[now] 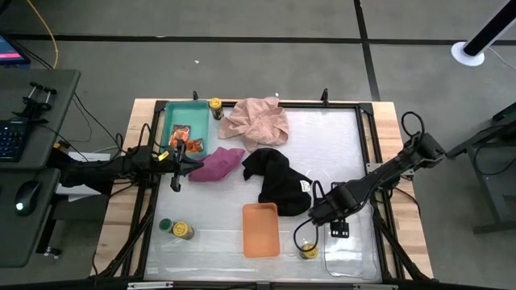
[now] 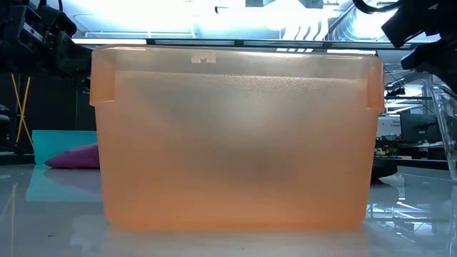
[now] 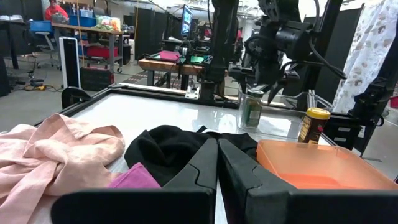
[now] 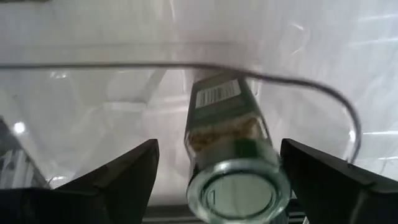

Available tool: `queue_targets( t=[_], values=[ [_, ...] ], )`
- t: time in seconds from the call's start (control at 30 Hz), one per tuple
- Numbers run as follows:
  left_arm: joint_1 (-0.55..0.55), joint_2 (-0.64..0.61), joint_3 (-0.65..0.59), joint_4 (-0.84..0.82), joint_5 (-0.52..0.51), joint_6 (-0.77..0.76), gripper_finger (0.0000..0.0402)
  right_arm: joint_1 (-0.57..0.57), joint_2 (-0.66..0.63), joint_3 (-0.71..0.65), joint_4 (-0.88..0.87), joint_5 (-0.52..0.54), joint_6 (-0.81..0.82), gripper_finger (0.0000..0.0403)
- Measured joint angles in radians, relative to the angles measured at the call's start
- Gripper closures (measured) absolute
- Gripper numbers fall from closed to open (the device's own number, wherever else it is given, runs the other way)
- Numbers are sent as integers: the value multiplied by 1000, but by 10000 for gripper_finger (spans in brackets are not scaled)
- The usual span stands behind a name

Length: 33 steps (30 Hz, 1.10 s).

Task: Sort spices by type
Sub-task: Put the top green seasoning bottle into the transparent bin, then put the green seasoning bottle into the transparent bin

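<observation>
My right gripper [image 1: 339, 228] [image 4: 219, 148] is open and points down over the clear tray [image 1: 355, 256]. A green-lidded jar [image 4: 231, 155] [image 3: 250, 109] stands upright in that tray, between the spread fingers and apart from both. My left gripper [image 1: 179, 163] [image 3: 217, 163] is shut and empty, beside the teal tray [image 1: 187, 114] and the magenta cloth [image 1: 216, 164]. Two orange-red and brown packets [image 1: 185, 138] lie in the teal tray. A yellow-lidded jar [image 1: 308, 250] [image 3: 314, 125] stands between the orange tray [image 1: 260, 229] and the clear tray.
A yellow-lidded jar [image 1: 215, 105] stands at the teal tray's far corner. A green-lidded jar [image 1: 165, 225] and a yellow-lidded jar [image 1: 184, 231] stand near the table's near left corner. A pink cloth [image 1: 256, 122] and a black cloth [image 1: 278, 181] lie mid-table.
</observation>
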Motion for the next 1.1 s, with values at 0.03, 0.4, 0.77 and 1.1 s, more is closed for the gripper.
queue_targets(
  t=[0.03, 0.4, 0.77, 1.1],
  values=[
    [0, 0, 0, 0, 0, 0, 401, 0, -6, 0, -4, -10, -5, 71],
    [0, 0, 0, 0, 0, 0, 401, -33, -160, 5, -97, -54, 19, 69],
    [0, 0, 0, 0, 0, 0, 401, -283, -222, 183, -48, 212, -201, 69],
    [0, 0, 0, 0, 0, 0, 401, -596, -51, 176, 431, 122, -323, 69]
  ],
)
